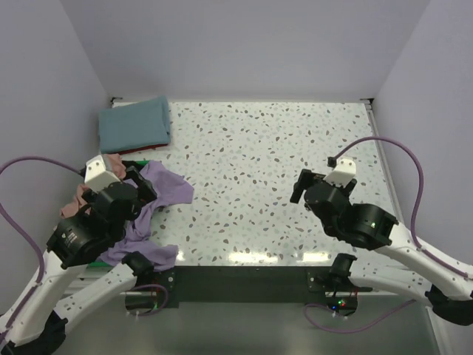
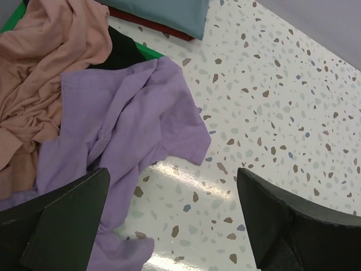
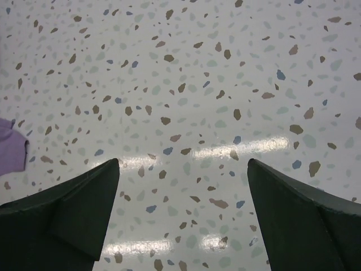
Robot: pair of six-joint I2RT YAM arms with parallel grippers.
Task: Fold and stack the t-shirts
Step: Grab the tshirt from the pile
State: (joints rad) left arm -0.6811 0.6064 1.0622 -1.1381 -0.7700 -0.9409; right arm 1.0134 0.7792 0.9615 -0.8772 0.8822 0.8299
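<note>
Lavender shirt (image 2: 124,118): crumpled, unfolded. Teal shirt (image 1: 135,124): already folded. Left claw (image 2: 172,182) and right claw (image 3: 183,166): spread wide, empty. Likely step: pickup; next, pinch lavender hem, drag centre, flatten.

You've got five t-shirts, lavender (image 2: 130,113), teal (image 1: 134,124), dark red, salmon (image 2: 45,56) and black (image 2: 121,51), plus one green bin (image 2: 150,53).
</note>
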